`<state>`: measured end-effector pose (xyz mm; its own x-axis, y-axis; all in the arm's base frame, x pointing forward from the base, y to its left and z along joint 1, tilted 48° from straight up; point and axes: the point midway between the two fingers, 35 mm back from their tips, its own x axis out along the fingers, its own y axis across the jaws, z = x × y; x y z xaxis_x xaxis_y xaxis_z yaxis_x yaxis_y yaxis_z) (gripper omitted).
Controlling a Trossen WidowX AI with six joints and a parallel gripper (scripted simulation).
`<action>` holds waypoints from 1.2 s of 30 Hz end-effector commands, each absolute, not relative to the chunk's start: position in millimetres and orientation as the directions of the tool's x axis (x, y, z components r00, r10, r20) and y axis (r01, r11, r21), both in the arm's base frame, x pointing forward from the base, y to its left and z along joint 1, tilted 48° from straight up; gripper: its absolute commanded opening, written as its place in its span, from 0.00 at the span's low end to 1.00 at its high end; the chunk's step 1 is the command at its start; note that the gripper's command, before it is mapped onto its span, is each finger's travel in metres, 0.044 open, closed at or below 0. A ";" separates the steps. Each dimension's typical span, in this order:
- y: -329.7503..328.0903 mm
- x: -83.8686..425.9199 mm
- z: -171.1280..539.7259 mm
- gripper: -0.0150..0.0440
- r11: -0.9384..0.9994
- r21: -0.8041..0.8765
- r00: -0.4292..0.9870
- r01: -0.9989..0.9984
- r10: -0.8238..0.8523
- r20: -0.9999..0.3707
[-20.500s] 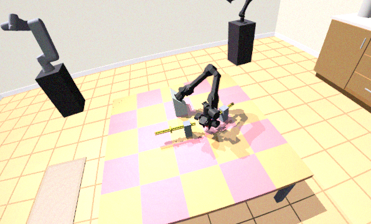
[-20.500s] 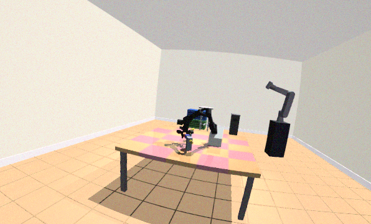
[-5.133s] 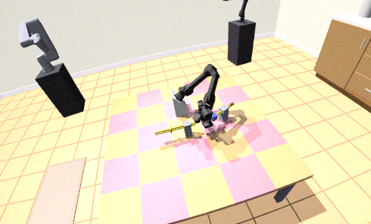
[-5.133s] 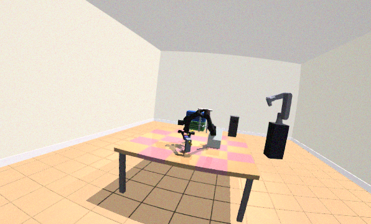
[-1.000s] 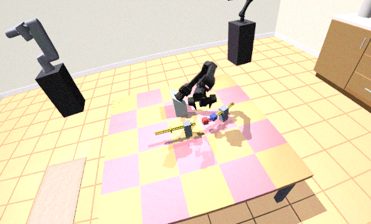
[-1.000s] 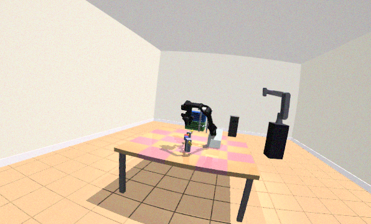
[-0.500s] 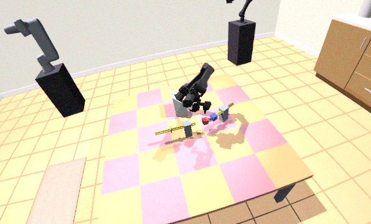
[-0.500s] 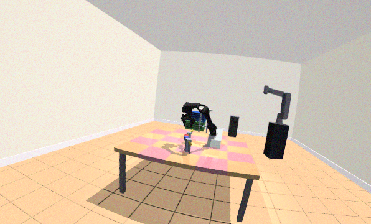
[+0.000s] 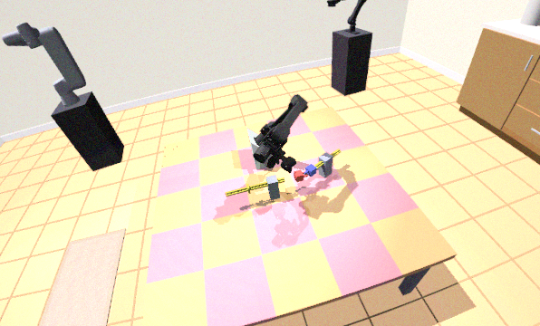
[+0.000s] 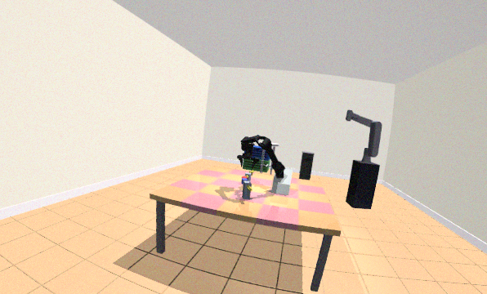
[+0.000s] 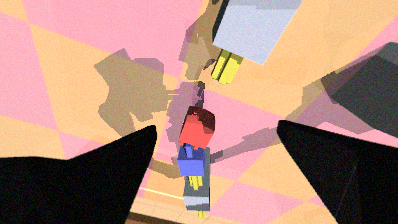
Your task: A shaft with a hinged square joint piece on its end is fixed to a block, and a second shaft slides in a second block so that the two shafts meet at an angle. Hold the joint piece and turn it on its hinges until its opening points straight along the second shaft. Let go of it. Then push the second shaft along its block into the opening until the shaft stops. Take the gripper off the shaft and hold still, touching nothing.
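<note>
The red joint piece (image 9: 299, 176) (image 11: 197, 130) sits on a blue hinge part (image 9: 310, 170) (image 11: 191, 162) at the end of the first yellow shaft (image 9: 336, 153) (image 11: 196, 181), held in its grey block (image 9: 325, 165) (image 11: 196, 201). Its dark open side faces roughly toward the second yellow shaft (image 9: 243, 189) (image 11: 227, 67); exact alignment is unclear. That shaft runs through the second grey block (image 9: 273, 187) (image 11: 257, 30), its near end apart from the joint piece. My gripper (image 9: 285, 166) (image 11: 216, 128) is open and empty above the joint piece, which shows between the fingertips in the wrist view.
The pale grey stand (image 10: 282, 184) at my arm's base is beside the work. The checkered table (image 9: 234, 290) carries both blocks. Other arms on black pedestals (image 9: 89, 131) (image 9: 351, 63) stand off the table. The two grey blocks are upright supports for the yellow shafts, on either side of the joint.
</note>
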<state>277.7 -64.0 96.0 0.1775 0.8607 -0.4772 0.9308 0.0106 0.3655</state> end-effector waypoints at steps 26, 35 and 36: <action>-88.2 275.1 47.6 1.00 -0.117 0.231 0.210 0.966 0.878 -0.431; -118.3 275.0 18.0 1.00 0.049 0.465 0.210 0.884 0.847 -0.489; -121.6 274.8 14.6 1.00 0.070 0.487 0.209 0.870 0.843 -0.495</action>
